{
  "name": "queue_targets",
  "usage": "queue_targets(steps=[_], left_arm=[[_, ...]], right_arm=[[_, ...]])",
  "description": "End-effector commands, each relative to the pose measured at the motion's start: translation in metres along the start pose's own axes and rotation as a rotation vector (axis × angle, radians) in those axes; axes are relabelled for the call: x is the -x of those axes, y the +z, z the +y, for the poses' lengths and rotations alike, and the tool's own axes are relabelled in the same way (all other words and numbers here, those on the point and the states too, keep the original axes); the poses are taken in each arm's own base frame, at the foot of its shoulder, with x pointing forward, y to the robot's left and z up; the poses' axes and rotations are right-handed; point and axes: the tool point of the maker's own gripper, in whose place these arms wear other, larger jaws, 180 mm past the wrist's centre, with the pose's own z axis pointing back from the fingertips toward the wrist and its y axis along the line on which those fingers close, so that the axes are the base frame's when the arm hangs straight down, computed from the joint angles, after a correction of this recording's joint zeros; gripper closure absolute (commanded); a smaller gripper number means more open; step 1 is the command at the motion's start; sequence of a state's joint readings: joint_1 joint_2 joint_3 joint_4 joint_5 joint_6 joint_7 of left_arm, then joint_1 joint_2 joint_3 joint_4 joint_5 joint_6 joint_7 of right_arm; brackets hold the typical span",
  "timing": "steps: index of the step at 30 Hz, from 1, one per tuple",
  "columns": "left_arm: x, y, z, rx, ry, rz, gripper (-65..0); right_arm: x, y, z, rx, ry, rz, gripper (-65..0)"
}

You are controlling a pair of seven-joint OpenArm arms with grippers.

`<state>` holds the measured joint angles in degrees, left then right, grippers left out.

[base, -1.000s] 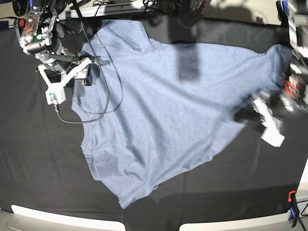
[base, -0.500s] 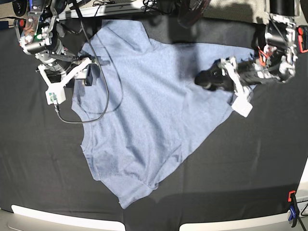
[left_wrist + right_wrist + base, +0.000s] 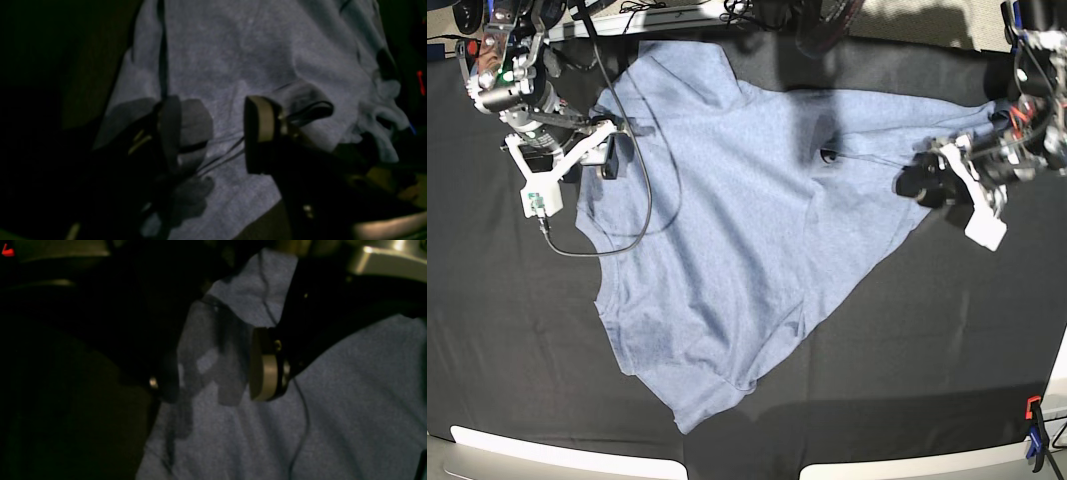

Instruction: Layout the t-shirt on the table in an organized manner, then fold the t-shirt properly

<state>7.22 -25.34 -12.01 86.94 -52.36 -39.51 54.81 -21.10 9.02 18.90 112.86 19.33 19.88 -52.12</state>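
1. The t-shirt (image 3: 737, 230) lies spread but skewed across the black table (image 3: 927, 380), one side doubled over itself.
2. The left gripper (image 3: 213, 136) hovers over the fabric with jaws parted, gripping nothing, seemingly between grabs.
3. The right gripper (image 3: 217, 363) waits at the opposite sleeve edge, jaws wide, cloth lying well below them unpinched, probably to anchor that corner.
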Motion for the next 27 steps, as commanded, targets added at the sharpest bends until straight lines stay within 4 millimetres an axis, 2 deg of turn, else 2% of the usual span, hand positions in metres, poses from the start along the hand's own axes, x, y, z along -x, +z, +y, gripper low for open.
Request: queue_targets(steps=[1,8,11,15,20,23,27], left_arm=[[-0.012,0.004,-0.002,0.009,-0.018,-0.043,-25.0],[0.007,-0.01,0.002,-0.059,-0.03,0.008,-24.9],[0.007,-0.016,0.0,-0.069,-0.024,-0.005,-24.9],[0.007,-0.011,0.028,-0.227,0.011,-0.008,-24.9],[0.008,-0.008,0.038,-0.282,0.037,-0.003,-24.9],[0.01,-0.01,0.033,-0.255,0.067,-0.007,-24.9],[0.011,-0.014,0.009,-0.126,0.084,-0.023,-24.9]], right_arm=[[-0.012,0.003,-0.001,0.0,0.015,-0.044,-32.7],[-0.011,0.003,-0.001,0.0,0.015,-0.038,-32.7],[-0.011,0.003,-0.001,0.0,0.015,-0.039,-32.7],[-0.01,0.003,-0.001,0.0,0.015,-0.032,-32.7],[-0.01,0.003,-0.001,0.0,0.015,-0.032,-32.7],[-0.01,0.003,-0.001,0.0,0.015,-0.033,-32.7],[-0.01,0.003,-0.001,0.0,0.015,-0.035,-32.7]])
